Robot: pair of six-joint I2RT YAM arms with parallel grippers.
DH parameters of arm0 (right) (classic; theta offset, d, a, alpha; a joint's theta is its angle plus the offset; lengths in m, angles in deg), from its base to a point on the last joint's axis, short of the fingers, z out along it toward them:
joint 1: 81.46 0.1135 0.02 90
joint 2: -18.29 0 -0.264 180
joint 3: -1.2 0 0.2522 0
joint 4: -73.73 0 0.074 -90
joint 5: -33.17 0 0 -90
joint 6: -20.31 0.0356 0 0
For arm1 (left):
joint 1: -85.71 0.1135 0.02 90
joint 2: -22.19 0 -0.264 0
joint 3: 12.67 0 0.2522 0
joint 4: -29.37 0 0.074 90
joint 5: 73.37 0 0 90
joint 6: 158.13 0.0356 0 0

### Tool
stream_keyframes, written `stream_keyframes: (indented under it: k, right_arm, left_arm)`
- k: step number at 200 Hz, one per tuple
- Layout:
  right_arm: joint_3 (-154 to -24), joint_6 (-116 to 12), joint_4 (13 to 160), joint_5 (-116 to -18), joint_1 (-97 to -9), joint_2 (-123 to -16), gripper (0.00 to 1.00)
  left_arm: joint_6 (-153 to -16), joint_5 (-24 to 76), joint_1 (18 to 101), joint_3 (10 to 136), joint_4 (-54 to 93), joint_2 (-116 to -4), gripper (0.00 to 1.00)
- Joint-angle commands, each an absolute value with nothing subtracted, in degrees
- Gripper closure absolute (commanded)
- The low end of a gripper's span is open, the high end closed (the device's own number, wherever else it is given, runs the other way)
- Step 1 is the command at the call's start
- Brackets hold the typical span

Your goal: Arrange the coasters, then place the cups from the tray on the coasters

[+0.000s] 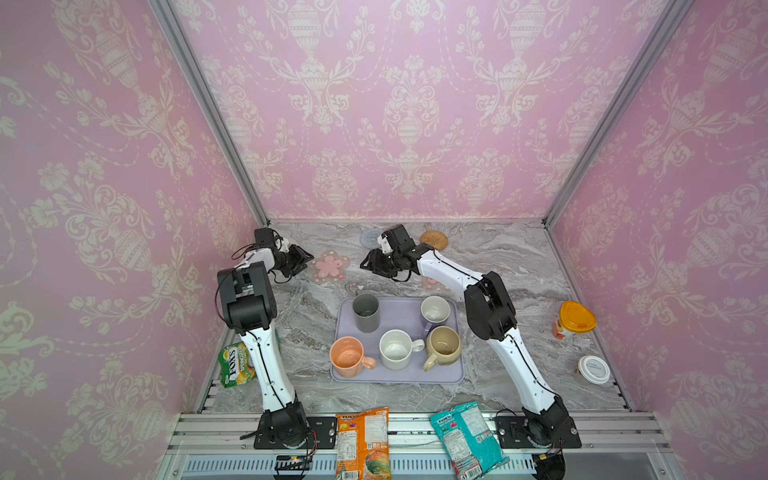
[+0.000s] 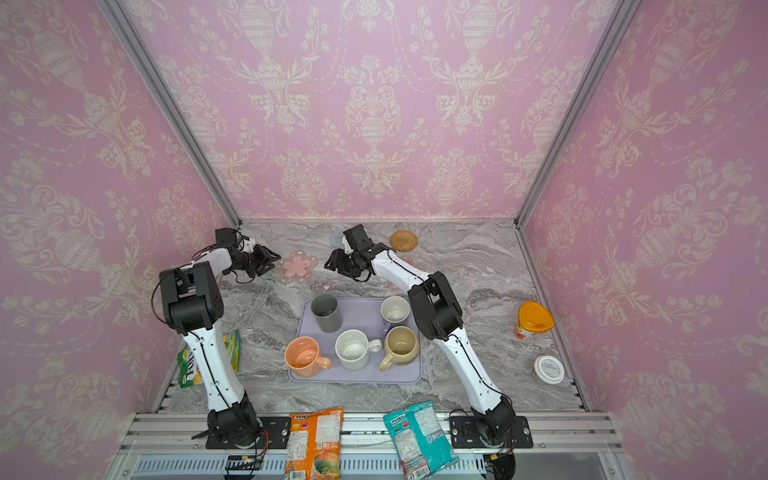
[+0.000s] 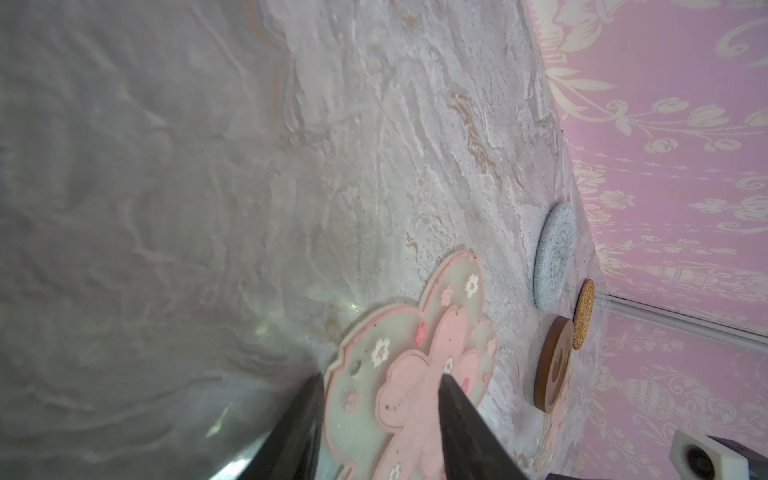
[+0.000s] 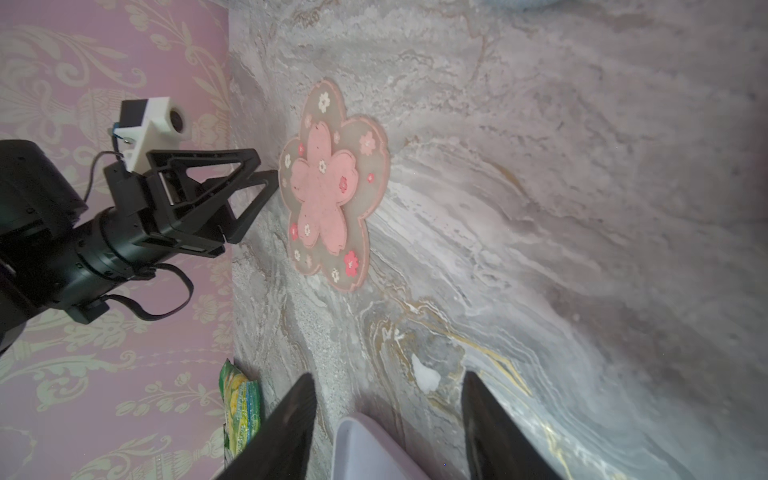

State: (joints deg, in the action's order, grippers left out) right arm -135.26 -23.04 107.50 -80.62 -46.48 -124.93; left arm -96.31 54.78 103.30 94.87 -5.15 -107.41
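A pink flower-shaped coaster [image 1: 331, 266] [image 3: 415, 382] [image 4: 328, 187] lies flat on the marble. My left gripper [image 1: 307, 262] [image 3: 382, 378] is open at its left edge, holding nothing. My right gripper [image 1: 365, 266] [image 4: 388, 378] hangs open and empty to the coaster's right, behind the tray [image 1: 395, 380]. The grey-blue coaster [image 1: 369, 237], tan coaster [image 1: 434, 240] and brown coaster [image 3: 552, 365] lie near the back wall. A second flower coaster [image 1: 432, 283] is mostly hidden under my right arm. The tray carries a grey tumbler [image 1: 365, 311] and lavender [image 1: 434, 311], white [image 1: 397, 349], peach [image 1: 349, 357] and beige [image 1: 442, 347] mugs.
An orange-lidded jar [image 1: 575, 318] and a white-lidded container [image 1: 594, 369] stand at the right edge. A green snack pack [image 1: 237, 365] lies beside my left arm. Orange [image 1: 363, 440] and teal [image 1: 467, 436] packs lie on the front rail. Pink walls close three sides.
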Motion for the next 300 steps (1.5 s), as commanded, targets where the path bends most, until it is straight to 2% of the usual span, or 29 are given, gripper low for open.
stream_keyframes:
  k: [1,62,105,152,233,300]
  right_arm:
    - [-132.64,-24.60,108.98,-79.11,-47.05,-121.07,0.43]
    - [-133.62,-25.13,107.42,-78.64,-47.53,-123.29,0.43]
    - [-138.75,-23.65,106.47,-79.21,-47.55,-127.34,0.43]
    - [-140.98,-23.28,106.97,-79.34,-47.70,-129.36,0.43]
    - [-140.27,-22.14,105.90,-79.27,-47.72,-130.02,0.43]
    - [-137.25,-22.22,105.18,-78.94,-47.88,-129.78,0.43]
  left_arm:
    - [-95.02,52.93,101.23,90.74,-10.82,-108.88,0.52]
    - [-94.38,53.37,99.27,94.31,-13.09,-110.51,0.52]
    - [-93.29,47.65,98.54,101.90,-18.08,-112.70,0.51]
    - [-91.70,47.64,97.52,111.49,-24.63,-118.07,0.52]
    - [-89.83,50.56,94.16,102.33,-21.87,-114.99,0.52]
    - [-90.05,51.56,91.44,103.61,-22.62,-116.50,0.52]
